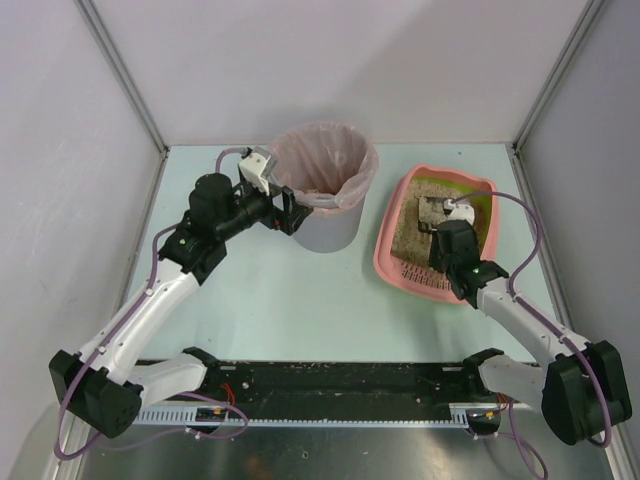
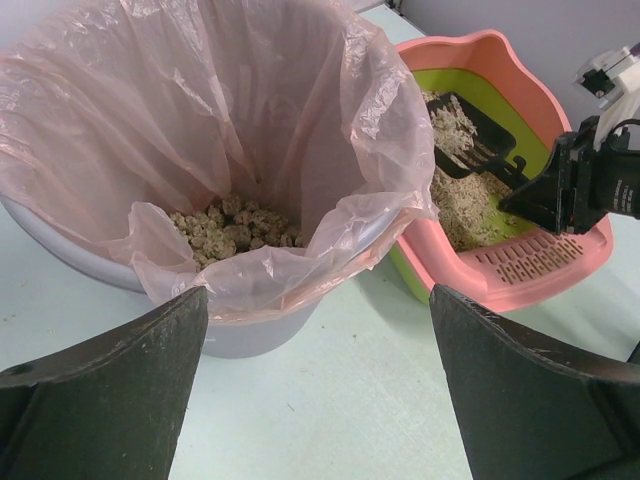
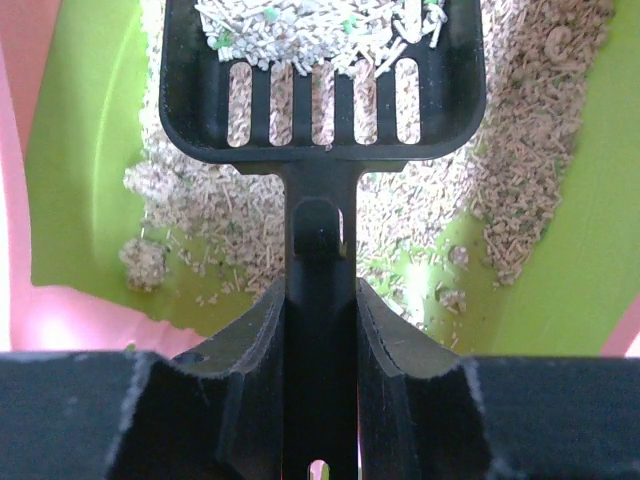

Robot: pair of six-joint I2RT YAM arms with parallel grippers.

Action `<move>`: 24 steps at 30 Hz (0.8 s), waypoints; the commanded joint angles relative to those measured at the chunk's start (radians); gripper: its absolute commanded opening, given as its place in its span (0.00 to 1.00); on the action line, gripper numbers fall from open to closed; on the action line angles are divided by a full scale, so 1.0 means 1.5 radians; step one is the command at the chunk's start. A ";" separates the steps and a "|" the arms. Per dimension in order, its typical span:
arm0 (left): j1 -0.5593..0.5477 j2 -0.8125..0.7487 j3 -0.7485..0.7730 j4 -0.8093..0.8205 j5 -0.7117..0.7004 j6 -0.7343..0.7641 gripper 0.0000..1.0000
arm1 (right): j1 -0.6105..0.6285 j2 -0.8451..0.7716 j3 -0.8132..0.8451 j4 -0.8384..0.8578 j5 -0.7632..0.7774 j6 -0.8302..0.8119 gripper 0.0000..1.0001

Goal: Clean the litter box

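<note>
The litter box (image 1: 383, 258) is a pink tray with a green inner wall (image 3: 80, 170), standing at the right of the table and holding sandy granules. My right gripper (image 3: 320, 300) is shut on the handle of a black slotted scoop (image 3: 320, 90), held low over the granules with pale litter on its blade. From the left wrist view the scoop (image 2: 470, 150) lies inside the litter box (image 2: 530, 265) with the right gripper (image 2: 560, 195) to the right of it. My left gripper (image 2: 318, 300) is open and holds nothing, close beside the bin.
A grey round bin (image 1: 330, 235) lined with a pinkish bag (image 2: 230, 130) stands left of the litter box, with clumps of litter (image 2: 235, 230) at its bottom. White walls enclose the pale green table (image 1: 270, 300) on three sides.
</note>
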 commanded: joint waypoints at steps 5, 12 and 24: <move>-0.003 -0.020 0.001 0.017 0.001 0.011 0.96 | 0.012 -0.043 0.016 -0.079 0.036 0.046 0.00; -0.002 -0.026 0.001 0.018 -0.005 0.015 0.96 | 0.013 -0.054 0.029 -0.109 0.036 0.042 0.00; -0.003 -0.032 -0.002 0.018 -0.014 0.023 0.96 | 0.063 -0.077 0.032 -0.104 0.091 0.015 0.00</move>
